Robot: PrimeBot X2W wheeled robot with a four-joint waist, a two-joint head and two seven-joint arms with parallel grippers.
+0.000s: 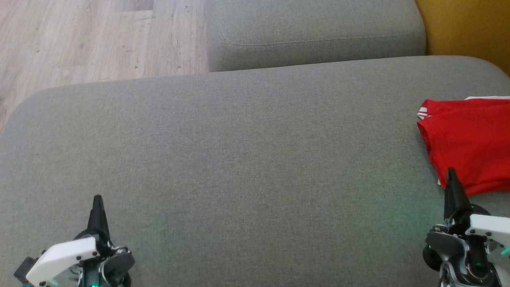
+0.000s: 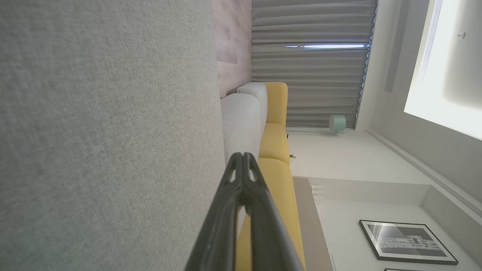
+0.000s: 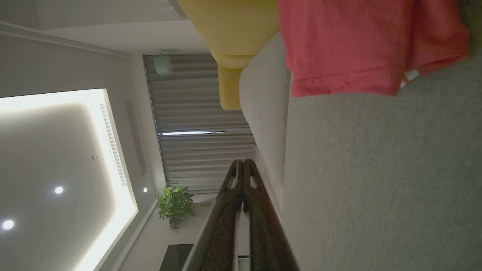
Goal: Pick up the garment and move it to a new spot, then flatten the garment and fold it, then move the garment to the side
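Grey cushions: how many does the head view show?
2: a big cushion in front, holding a red garment at its right edge, and a smaller cushion behind it. Others may lie off-frame.

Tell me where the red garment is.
In the head view the red garment lies at the far right edge of the grey cushion, with its near edge just in front of the right gripper.

The garment (image 1: 470,143) is red with white-striped edging, the cushion (image 1: 239,159) grey, the sofa (image 1: 466,24) yellow.
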